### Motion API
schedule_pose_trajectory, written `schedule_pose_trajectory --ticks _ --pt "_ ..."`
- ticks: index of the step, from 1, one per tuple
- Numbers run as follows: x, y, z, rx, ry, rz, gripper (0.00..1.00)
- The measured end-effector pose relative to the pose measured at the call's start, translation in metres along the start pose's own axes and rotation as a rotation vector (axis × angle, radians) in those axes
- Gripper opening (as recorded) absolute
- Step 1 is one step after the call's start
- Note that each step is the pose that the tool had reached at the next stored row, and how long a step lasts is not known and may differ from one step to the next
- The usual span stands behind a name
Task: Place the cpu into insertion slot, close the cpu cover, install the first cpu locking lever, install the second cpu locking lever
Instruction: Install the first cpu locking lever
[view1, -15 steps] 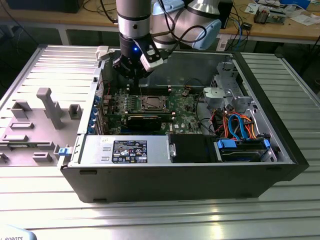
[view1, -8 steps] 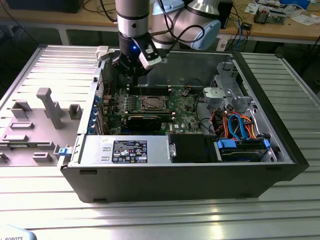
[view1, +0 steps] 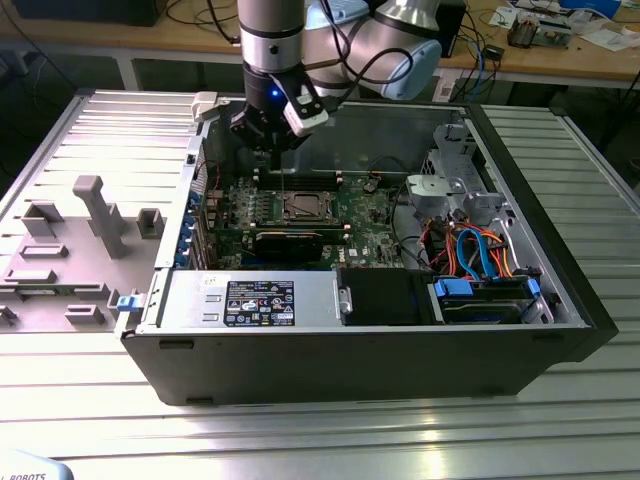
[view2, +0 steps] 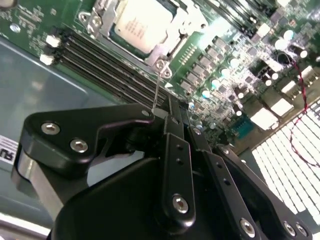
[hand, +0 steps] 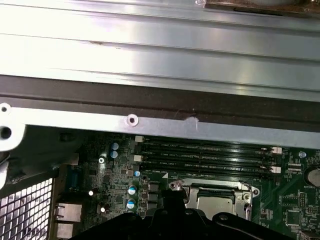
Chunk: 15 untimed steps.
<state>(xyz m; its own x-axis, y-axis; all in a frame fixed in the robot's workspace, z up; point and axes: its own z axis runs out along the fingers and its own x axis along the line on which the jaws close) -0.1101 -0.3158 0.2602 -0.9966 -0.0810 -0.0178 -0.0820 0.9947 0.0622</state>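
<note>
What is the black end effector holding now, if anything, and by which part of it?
The black end effector pinches the thin silver metal locking lever by its free end.

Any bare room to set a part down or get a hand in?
Bare ribbed table in front of the case, plus a strip at the exterior view's right of it. Inside is crowded: the gripper, shut on the locking lever, hangs over the memory slots by the cpu cover; cables fill the drive corner.
</note>
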Motion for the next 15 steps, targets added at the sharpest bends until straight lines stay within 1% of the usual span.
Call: schedule_pose_trajectory --ticks 4,9,15 --pt "-0.0041 -0.0002 0.0005 0.0038 -0.0031 0.0 0.11" --pt "-0.0073 -0.0005 0.0012 0.0045 -0.0031 0.0 0.11" --pt "-0.0079 -0.0005 0.0015 0.0045 -0.003 0.0 0.11"
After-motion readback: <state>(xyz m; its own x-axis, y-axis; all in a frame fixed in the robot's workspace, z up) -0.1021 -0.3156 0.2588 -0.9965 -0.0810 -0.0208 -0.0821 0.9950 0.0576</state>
